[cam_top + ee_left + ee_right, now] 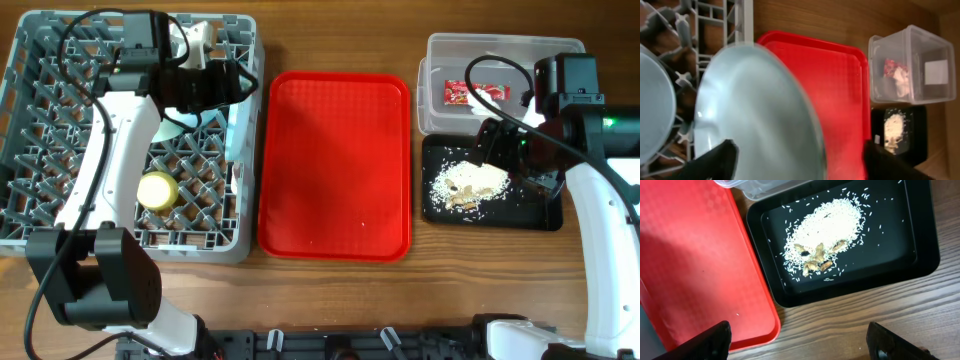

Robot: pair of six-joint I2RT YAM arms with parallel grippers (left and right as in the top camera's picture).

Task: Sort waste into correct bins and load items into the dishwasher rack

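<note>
The grey dishwasher rack (60, 140) stands at the left with the yellow-green cup (157, 190) in it. My left gripper (222, 85) hovers over the rack's right side, open. The pale blue-white plate (755, 105) stands on edge between its spread fingers (715, 160). Another pale round dish (655, 115) stands beside it. The clear tub (500, 50) holds the red-and-white wrapper (470, 93) and a white scrap (902, 82). The black tray (920, 240) holds the rice pile (827, 225). My right gripper (797, 330) is open above the table, at that tray's near edge.
The red serving tray (335, 165) lies between the rack and the bins, with only a few crumbs on it. Several peanut-like bits (815, 262) sit at the edge of the rice. Bare wooden table (865, 315) shows under the right gripper.
</note>
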